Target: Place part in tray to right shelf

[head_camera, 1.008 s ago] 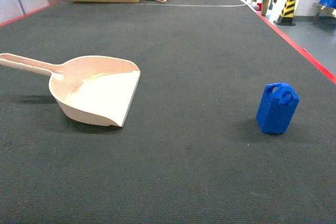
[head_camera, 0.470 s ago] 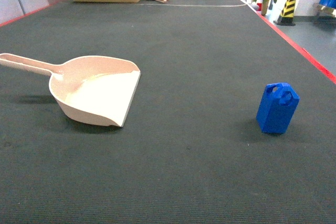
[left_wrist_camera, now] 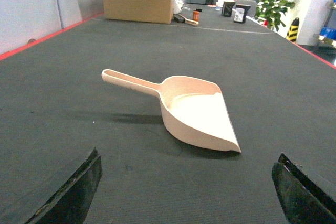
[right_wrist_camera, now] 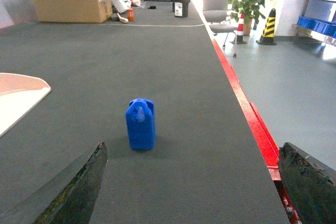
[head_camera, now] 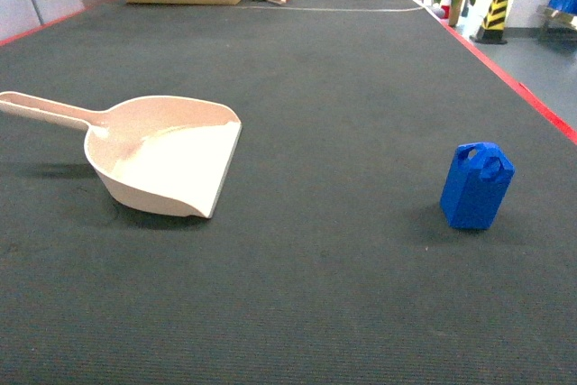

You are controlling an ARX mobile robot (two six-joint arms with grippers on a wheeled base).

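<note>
Now both grippers spread wide and holding nothing, left fingers [left_wrist_camera: 68, 190] framing the tray [left_wrist_camera: 197, 111] on the dark mat [head_camera: 343, 87], right fingers [right_wrist_camera: 73, 190] flanking the upright part [right_wrist_camera: 140, 124], well right of the tray.

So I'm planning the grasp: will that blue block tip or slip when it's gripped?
The blue block stands upright, taller than wide, so a high sideways nudge could probably tip it. It looks like stiff, smooth plastic, likely light. Its flat sides should suit the jaws, though they may be slippery.
</note>
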